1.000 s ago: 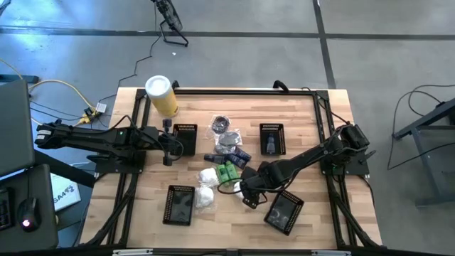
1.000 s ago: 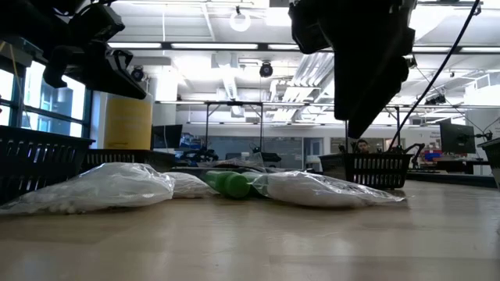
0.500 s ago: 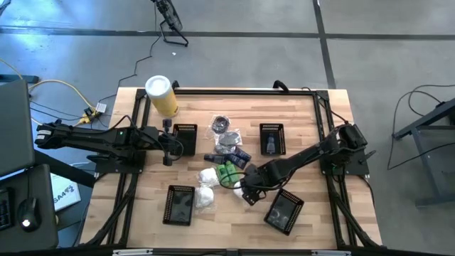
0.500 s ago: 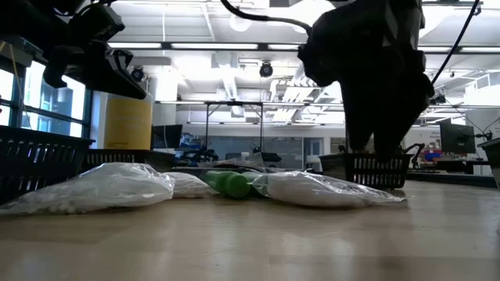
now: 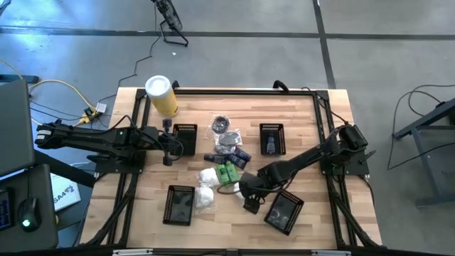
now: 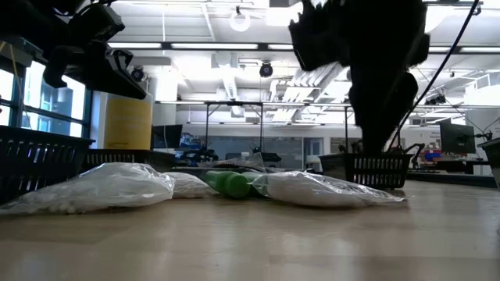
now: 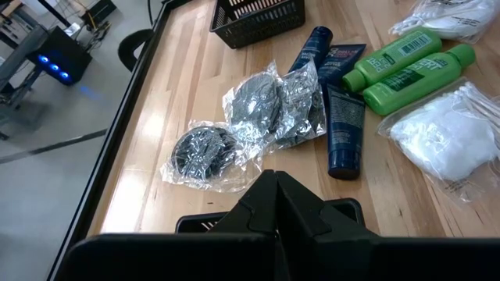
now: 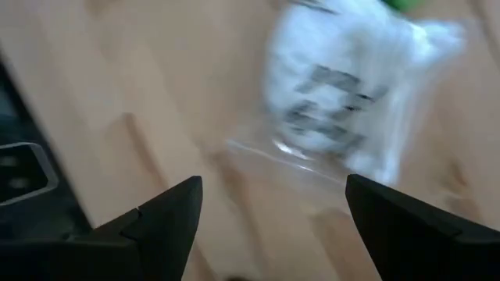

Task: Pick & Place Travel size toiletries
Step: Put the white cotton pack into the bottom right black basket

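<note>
Since a second ago the right hand (image 5: 250, 206) has slid a little toward the near edge of the worktop (image 5: 306, 121), still moving beside the front-right mesh basket (image 5: 284, 211); its fingers (image 8: 168, 215) are spread wide, with nothing between them, over a white packet (image 8: 344, 109). The left hand (image 7: 273, 195), pressed together, hovers by the basket at the left, facing the silvery-clear packets (image 7: 250, 117) and dark blue tubes (image 7: 341, 117). The toiletries lie heaped mid-worktop: green bottles (image 5: 229, 173), more white packets (image 5: 206, 186). To my eye the risk is that the packet is soft and slippery; fingers closing on a loose corner could let it slide out, or drag the neighbouring bottles along.
</note>
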